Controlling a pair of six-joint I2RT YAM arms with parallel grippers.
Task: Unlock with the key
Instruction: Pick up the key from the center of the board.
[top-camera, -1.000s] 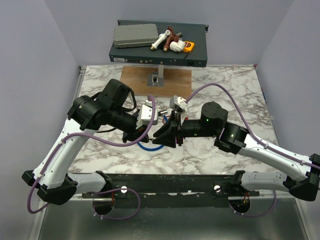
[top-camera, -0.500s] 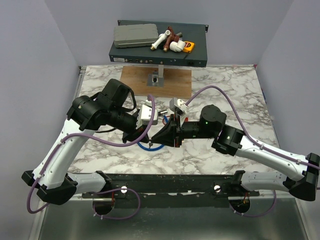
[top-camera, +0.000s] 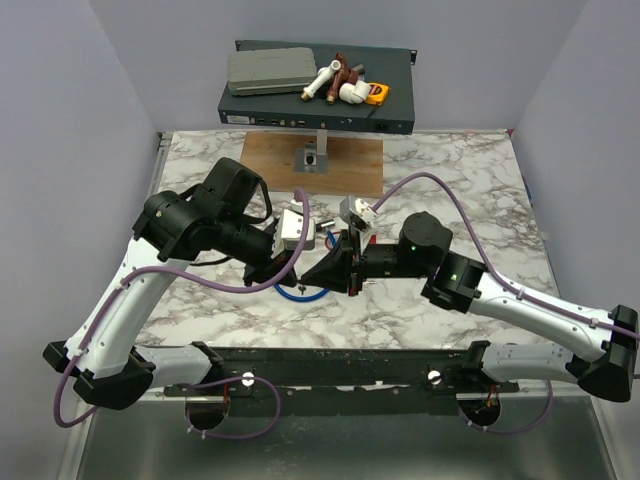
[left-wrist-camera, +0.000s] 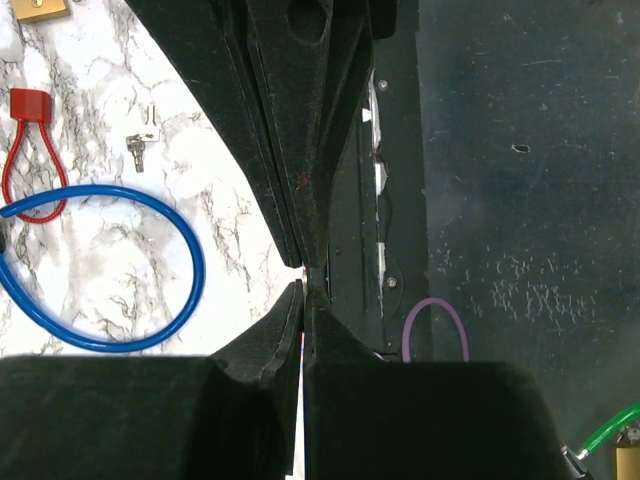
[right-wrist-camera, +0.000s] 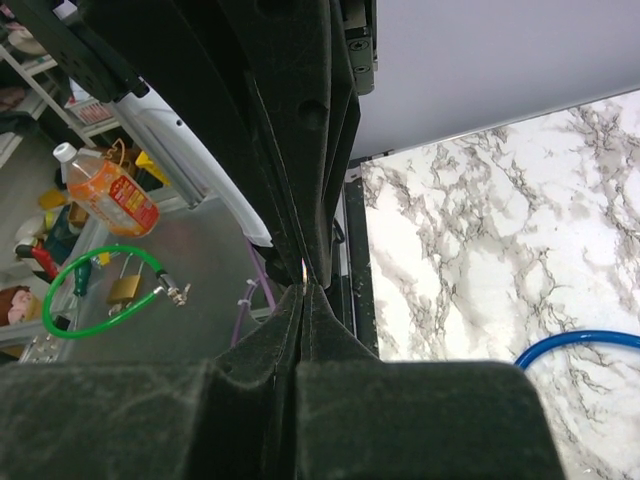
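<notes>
Since half a second ago my right arm has slid a little further left, bringing its black fingers closer against the left arm's; the left arm looks unmoved. The left gripper (left-wrist-camera: 304, 292) is pinched narrow, only a hairline between its fingers, and the small key is held there. The right gripper (right-wrist-camera: 306, 288) is pinched the same way, also with the key in it. The two meet tip to tip; whether they actually touch I cannot tell.

Another small metal piece lies flat on the marble table (top-camera: 450, 170), off to the left of the left gripper's fingers and further out than their tips, with neither gripper on it. Its long axis runs roughly parallel to those fingers, slightly tilted; the thin end seems to point away from the wrist, though it is too small to be sure. The red loop strap (left-wrist-camera: 28, 104) lies further left, bare marble between it and that piece. A blue cable (left-wrist-camera: 198, 270) curves nearer the wrist, and a brass padlock (left-wrist-camera: 40, 8) sits at the far left corner.

Left of the right gripper, off the table, a bottle (right-wrist-camera: 108, 195) holds orange liquid. A grey case (top-camera: 268, 70) beyond both grippers is closed.
</notes>
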